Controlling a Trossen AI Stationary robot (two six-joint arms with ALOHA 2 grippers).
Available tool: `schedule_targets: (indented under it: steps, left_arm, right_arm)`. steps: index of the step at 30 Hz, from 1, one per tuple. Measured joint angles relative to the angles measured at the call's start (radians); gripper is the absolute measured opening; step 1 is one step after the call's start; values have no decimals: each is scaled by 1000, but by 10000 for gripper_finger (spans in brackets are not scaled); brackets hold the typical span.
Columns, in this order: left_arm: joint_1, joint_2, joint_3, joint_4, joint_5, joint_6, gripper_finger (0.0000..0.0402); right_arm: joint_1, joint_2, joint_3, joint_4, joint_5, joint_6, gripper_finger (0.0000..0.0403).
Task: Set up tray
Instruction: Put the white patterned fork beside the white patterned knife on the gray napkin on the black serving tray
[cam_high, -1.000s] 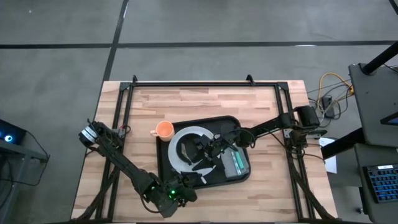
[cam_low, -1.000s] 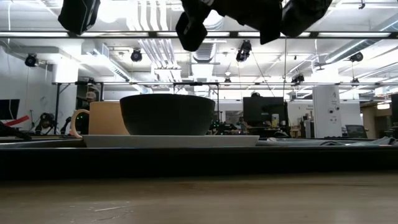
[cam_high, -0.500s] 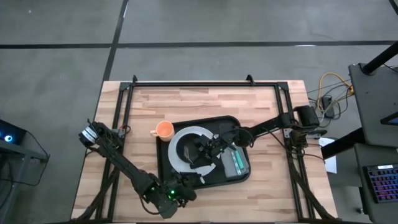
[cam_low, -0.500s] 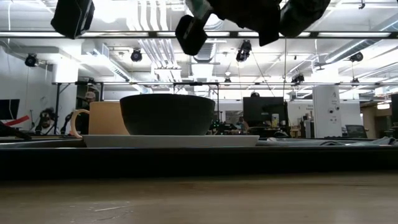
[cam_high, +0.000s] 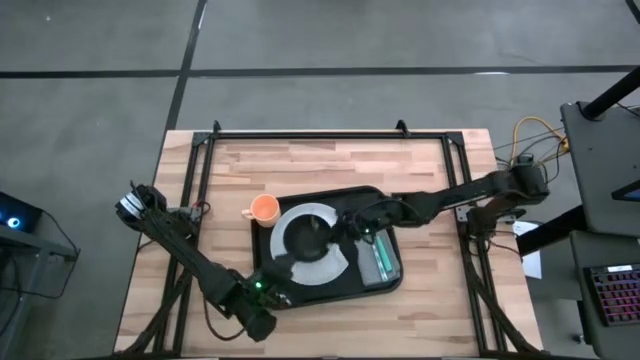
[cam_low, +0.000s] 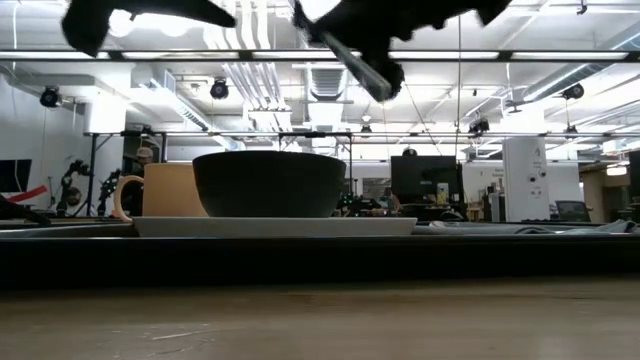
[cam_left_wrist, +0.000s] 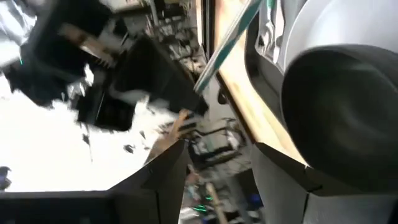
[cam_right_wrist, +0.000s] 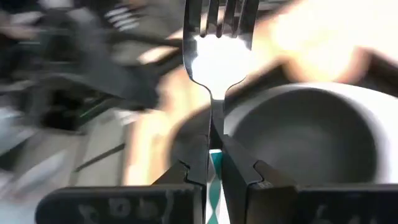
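We hold a fork (cam_right_wrist: 214, 56) pinched by its thin handle in our right gripper (cam_right_wrist: 213, 163), tines pointing away from the wrist, above the black tray (cam_high: 300, 295) that lies in the middle of the wooden table (cam_high: 330, 165). The main risk, as we judge it, is that so narrow a pinch lets the fork swivel or slip, so it could drop onto the dark bowl (cam_high: 305, 236) or clatter against the white plate (cam_high: 335, 265) under it, both of which sit on the tray. A careless lowering could also knock the orange mug (cam_high: 264, 208), which stands just beside the tray's far left corner, or land the fork crooked across the grey folded cloth (cam_high: 380, 262) at the tray's right side. Our right arm reaches in from the table's right edge, stretched high over the tray beside the bowl, its fingers clenched on the fork. Our left gripper (cam_left_wrist: 217, 174) hangs at the tray's near left corner, fingers spread and holding nothing.
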Motion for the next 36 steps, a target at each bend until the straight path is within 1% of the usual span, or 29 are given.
schedule_targets:
  steps: [2, 5, 6, 8, 10, 13, 15, 17, 21, 27, 36]
  left_arm:
    - [0, -27, -5, -93, 1, -134, 163]
    - [-1, -60, -13, -199, 9, -293, 163]
    - [-7, -72, -18, -227, 15, -338, 163]
    - [-11, -101, -23, -268, 39, -405, 163]
    - [-18, -135, -28, -292, 105, -466, 163]
    - [-22, -185, -33, -311, 248, -556, 163]
    - [-21, -222, -40, -325, 315, -603, 164]
    - [-21, -256, -49, -329, 352, -638, 164]
    - [-31, -315, -66, -373, 399, -709, 164]
    - [-37, -370, -84, -424, 438, -779, 164]
    - [-43, -383, -112, -434, 439, -799, 164]
  right_arm:
    - [4, -46, 0, -112, 121, 65, 13]
    - [6, -105, 0, -309, 286, 224, 13]
    - [8, -114, 0, -364, 326, 281, 13]
    - [10, -123, 0, -484, 368, 387, 13]
    - [13, -114, -1, -552, 366, 502, 13]
    - [36, -69, 0, -591, 352, 623, 13]
    - [46, -20, 9, -604, 346, 664, 12]
    - [45, 23, 36, -688, 343, 694, 12]
    - [31, 69, 84, -866, 336, 772, 12]
    - [23, 103, 121, -858, 293, 776, 12]
    - [0, 185, 91, -858, 245, 794, 12]
